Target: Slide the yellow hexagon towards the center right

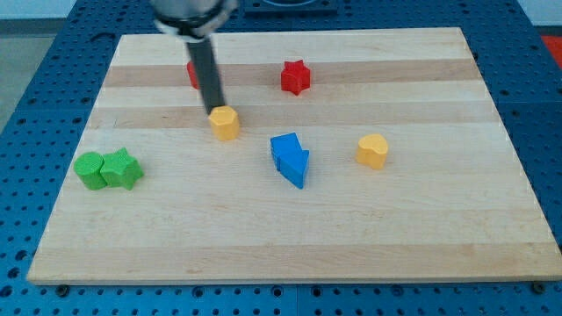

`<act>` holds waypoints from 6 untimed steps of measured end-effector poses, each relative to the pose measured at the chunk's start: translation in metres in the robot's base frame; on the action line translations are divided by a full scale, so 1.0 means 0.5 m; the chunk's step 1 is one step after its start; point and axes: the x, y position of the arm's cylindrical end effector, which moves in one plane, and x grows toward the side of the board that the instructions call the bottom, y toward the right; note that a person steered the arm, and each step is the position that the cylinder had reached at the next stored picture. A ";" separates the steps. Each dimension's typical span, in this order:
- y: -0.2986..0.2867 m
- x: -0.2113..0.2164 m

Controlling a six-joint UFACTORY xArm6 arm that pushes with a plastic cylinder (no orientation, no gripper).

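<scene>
The yellow hexagon (225,123) sits on the wooden board (290,237), left of centre in the view's upper half. My tip (215,108) rests against its upper left edge, touching or nearly touching it. The dark rod rises from there toward the view's top. A second yellow block (372,151), rounded in shape, lies toward the view's right of centre.
A blue cube and a blue triangle, touching each other, lie between the two yellow blocks, slightly lower. A red star (296,77) is near the view's top. Another red block (191,75) is partly hidden behind the rod. Two green blocks (107,169) touch each other at the view's left.
</scene>
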 end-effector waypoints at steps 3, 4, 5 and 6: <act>-0.138 0.017; -0.178 0.083; -0.081 0.082; 0.074 0.059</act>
